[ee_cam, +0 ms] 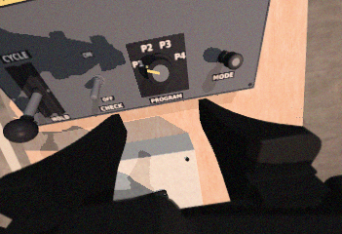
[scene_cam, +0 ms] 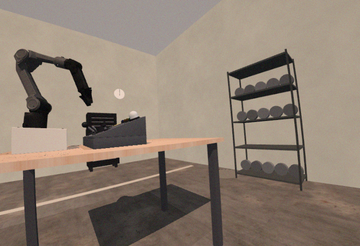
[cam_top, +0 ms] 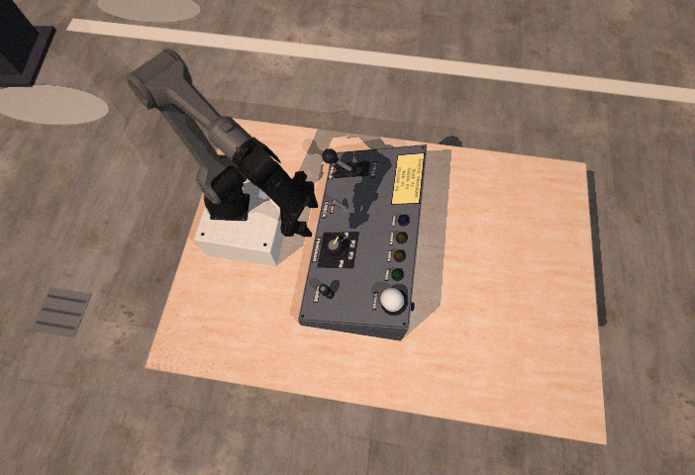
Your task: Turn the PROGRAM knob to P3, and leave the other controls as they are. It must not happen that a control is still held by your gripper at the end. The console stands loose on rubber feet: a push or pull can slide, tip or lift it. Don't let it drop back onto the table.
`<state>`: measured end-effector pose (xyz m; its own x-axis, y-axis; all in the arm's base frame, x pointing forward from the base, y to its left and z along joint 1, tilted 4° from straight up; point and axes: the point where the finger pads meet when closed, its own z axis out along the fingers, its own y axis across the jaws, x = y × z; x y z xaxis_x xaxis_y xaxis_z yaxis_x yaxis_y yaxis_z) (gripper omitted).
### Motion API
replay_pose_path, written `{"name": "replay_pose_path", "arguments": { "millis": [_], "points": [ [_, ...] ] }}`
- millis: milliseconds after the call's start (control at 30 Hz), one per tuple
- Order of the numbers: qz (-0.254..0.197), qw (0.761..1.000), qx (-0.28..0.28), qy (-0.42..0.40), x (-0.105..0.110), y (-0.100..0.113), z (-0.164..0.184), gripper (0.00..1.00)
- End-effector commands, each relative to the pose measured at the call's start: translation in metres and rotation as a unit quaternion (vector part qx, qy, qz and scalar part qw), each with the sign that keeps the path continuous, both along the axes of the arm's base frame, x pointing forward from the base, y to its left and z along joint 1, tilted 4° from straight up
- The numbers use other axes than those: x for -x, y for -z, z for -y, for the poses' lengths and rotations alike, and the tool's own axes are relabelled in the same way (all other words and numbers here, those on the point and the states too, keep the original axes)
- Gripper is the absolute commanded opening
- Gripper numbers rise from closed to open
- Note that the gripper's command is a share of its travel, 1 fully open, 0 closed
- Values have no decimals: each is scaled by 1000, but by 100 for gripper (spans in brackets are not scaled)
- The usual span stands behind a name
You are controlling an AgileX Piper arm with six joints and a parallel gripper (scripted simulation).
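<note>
Two black fingers fill the bottom of my wrist view, spread wide with nothing between them; through the gap I see the white pedestal point(ee_cam: 173, 171) and the table point(ee_cam: 281, 97). My gripper point(cam_top: 299, 210) hangs in the air above the near edge of the console point(cam_top: 359, 313), touching nothing. Just past the fingertips sits the PROGRAM knob point(ee_cam: 158, 72), on its black plate in the middle of the panel's near row, its yellow pointer aimed at P1, with P2, P3 and P4 marked in an arc above it. Left of it in the wrist view stands the CHECK toggle point(ee_cam: 96, 88), and further left the CYCLE lever point(ee_cam: 21, 128) with its black ball sticks out over the panel edge. Right of the knob is the MODE button point(ee_cam: 233, 59). Beyond, on the panel's far side, I see a row of lamps point(cam_top: 400, 246), a white dome point(cam_top: 392, 299) and a yellow label point(cam_top: 408, 178). Far off stands a shelf rack point(scene_cam: 287, 58) by the wall.
</note>
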<state>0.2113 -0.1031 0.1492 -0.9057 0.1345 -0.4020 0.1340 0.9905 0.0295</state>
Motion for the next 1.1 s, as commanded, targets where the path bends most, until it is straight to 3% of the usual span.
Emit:
{"name": "replay_pose_path", "arguments": {
  "millis": [0, 500, 533, 667, 1067],
  "points": [
    [0, 1000, 1, 0, 0, 0, 1, 94],
    [0, 1000, 1, 0, 0, 0, 1, 94],
    [0, 1000, 1, 0, 0, 0, 1, 100],
    [0, 1000, 1, 0, -2, -1, 1, 100],
    [0, 1000, 1, 0, -25, -11, 2, 100]
  ]
}}
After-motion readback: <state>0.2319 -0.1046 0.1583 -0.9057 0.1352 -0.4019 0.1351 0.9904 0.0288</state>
